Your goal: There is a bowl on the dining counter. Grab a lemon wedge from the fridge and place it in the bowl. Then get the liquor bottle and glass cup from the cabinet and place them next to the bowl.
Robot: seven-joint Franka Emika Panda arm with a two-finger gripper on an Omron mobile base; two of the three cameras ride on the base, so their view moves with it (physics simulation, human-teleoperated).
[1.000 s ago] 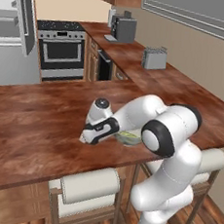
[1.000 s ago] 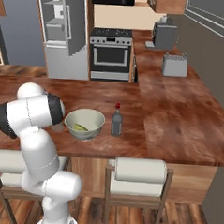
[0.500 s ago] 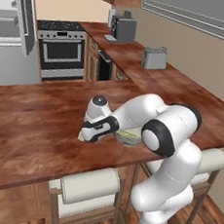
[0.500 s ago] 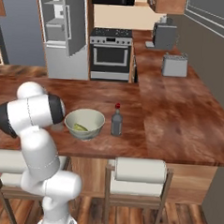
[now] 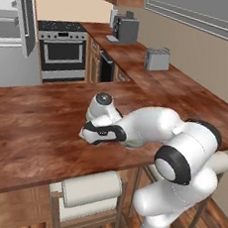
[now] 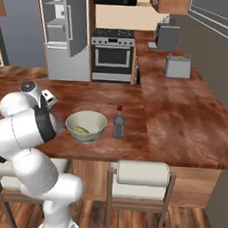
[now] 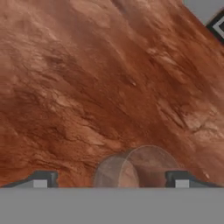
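Observation:
A clear glass cup (image 7: 131, 168) rests on the wooden dining counter (image 5: 35, 127) between my two fingertips, which stand wide apart on either side without touching it. My gripper (image 7: 110, 179) is open and sits low over the counter (image 6: 182, 125), just left of the bowl; in the left base view the gripper (image 5: 99, 137) points down at the wood. The pale green bowl (image 6: 86, 126) holds a lemon wedge (image 6: 81, 130). The liquor bottle (image 6: 118, 122) with its red cap stands upright right beside the bowl.
Two stools (image 6: 143, 174) stand under the counter's near edge. A toaster (image 6: 178, 66) and a coffee machine (image 6: 167, 35) sit on the side counter to the right. The fridge (image 6: 61, 31) stands open at the back, next to the stove (image 6: 112, 53).
The jaws have spread wide and let go of the glass cup. The arm has moved, but the base has barely moved.

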